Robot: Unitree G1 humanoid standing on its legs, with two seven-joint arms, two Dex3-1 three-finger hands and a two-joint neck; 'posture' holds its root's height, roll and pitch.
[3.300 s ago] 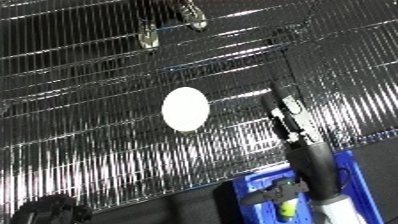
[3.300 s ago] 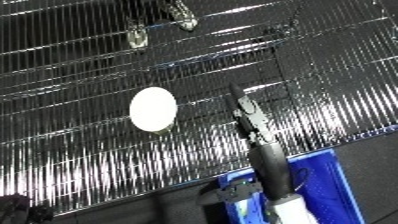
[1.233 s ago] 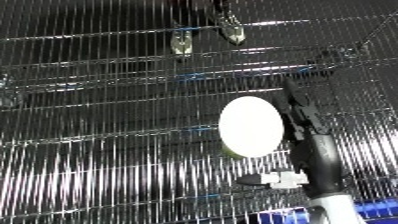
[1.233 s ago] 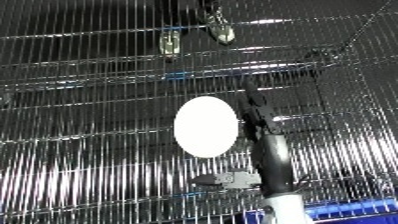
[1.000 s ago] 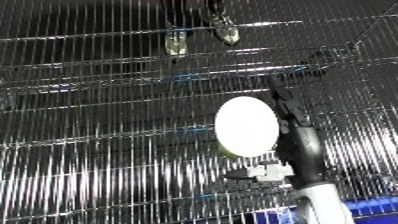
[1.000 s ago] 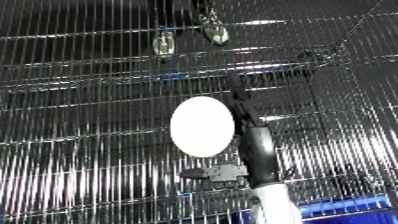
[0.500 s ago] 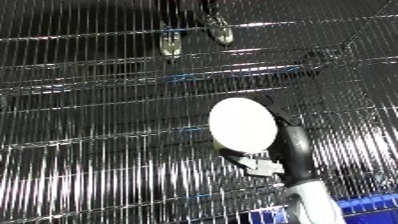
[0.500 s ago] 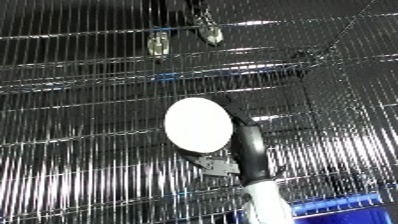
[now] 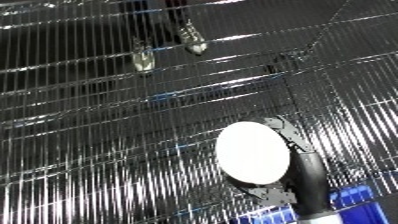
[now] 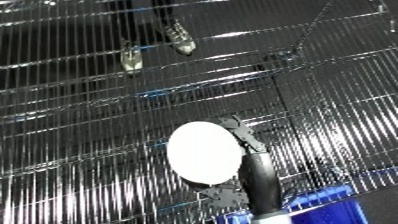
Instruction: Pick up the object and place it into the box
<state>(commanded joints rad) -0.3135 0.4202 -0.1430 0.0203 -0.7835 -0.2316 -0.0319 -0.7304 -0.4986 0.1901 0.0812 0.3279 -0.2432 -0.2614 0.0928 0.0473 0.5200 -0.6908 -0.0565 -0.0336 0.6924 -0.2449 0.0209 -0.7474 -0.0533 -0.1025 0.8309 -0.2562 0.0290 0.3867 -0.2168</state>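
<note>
At the near right edge, a corner of the blue plastic bin [image 10: 333, 200] shows beneath the robot's right forearm. Just beyond it, the black right hand [image 9: 298, 150] reaches up from the near edge, pressed against the right side and back of the white oval disc-like object [image 9: 253, 151]; whether its fingers curl round it or lie straight cannot be told. The object sits right of centre over the shiny ridged metallic surface [image 9: 80, 135]. Farther off, at the far centre-left, two pale shoes [image 10: 153, 46] stand.
</note>
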